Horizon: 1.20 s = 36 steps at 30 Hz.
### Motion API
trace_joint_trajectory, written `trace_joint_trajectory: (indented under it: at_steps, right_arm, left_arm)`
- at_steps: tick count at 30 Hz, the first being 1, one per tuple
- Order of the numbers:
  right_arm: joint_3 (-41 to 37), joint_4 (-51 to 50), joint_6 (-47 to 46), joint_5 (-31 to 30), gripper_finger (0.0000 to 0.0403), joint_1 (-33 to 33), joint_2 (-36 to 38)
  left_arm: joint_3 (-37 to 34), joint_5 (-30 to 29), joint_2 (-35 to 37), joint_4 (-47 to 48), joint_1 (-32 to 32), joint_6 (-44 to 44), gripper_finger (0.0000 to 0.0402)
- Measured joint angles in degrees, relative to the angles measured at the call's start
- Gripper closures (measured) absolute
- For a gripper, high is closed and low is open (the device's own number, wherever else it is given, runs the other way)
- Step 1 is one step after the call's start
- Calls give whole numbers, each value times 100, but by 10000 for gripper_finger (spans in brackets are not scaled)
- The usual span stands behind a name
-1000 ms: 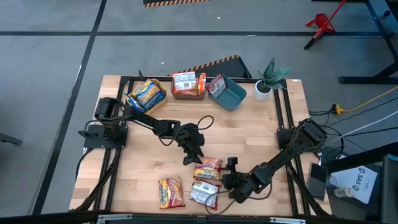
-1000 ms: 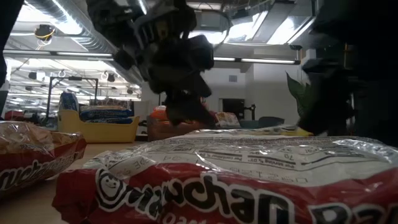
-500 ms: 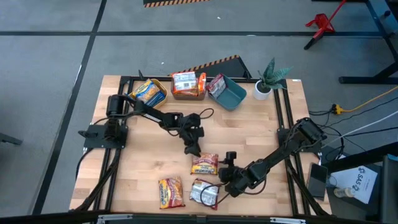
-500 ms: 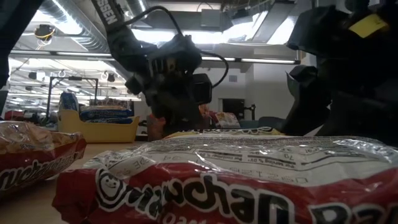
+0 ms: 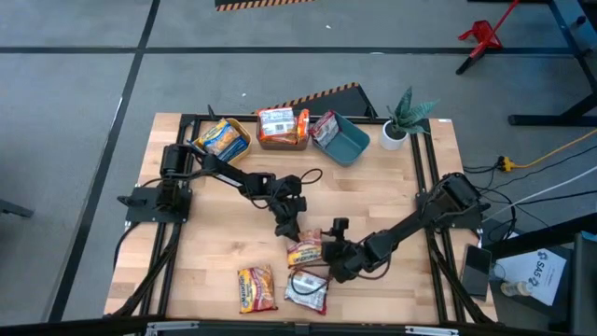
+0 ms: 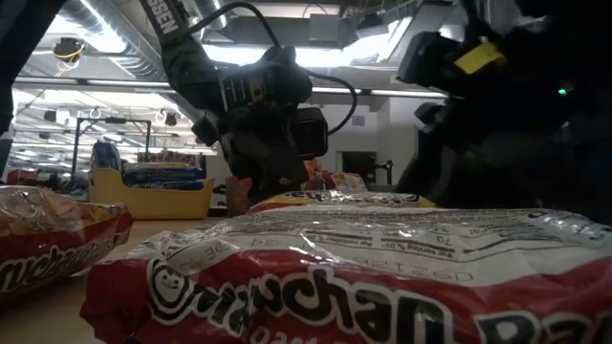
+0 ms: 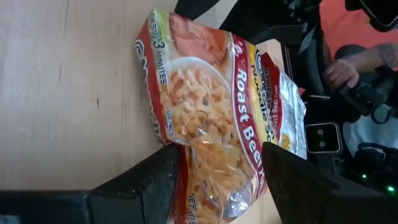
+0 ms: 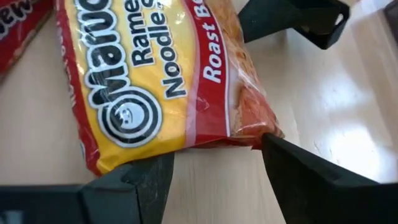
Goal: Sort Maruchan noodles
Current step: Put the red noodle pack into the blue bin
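Both hands, left hand (image 5: 287, 232) and right hand (image 5: 328, 252), stood with fingers apart, flanking one noodle packet (image 5: 305, 252) lying flat on the worktop (image 5: 205, 243). Picking looked underway; next, one hand would probably need to close on its edge.

Noodle packet (image 7: 211, 118): glossy crinkled plastic film. Table (image 5: 205, 252): light matt wood planks. Tool fingers (image 8: 130, 183): matt black plastic.
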<state>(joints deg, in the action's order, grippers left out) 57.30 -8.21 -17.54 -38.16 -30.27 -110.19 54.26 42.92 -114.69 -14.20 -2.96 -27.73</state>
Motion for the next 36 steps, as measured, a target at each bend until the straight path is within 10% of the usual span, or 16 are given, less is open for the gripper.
trace_joint_trajectory:
  at_steps: [13, 28, 36]
  right_arm:
    - [-9, 193, 508, 200, 171, 274, 38]
    - [15, -307, 407, -314, 171, 36, 1168]
    - [19, 629, 150, 1044, 171, -44, 1092]
  left_arm:
    - [9, 295, 24, -32, -93, -431, 188]
    - [2, -661, 190, 42, -567, -807, 190]
    - [-14, -935, 273, 56, -820, -602, 190]
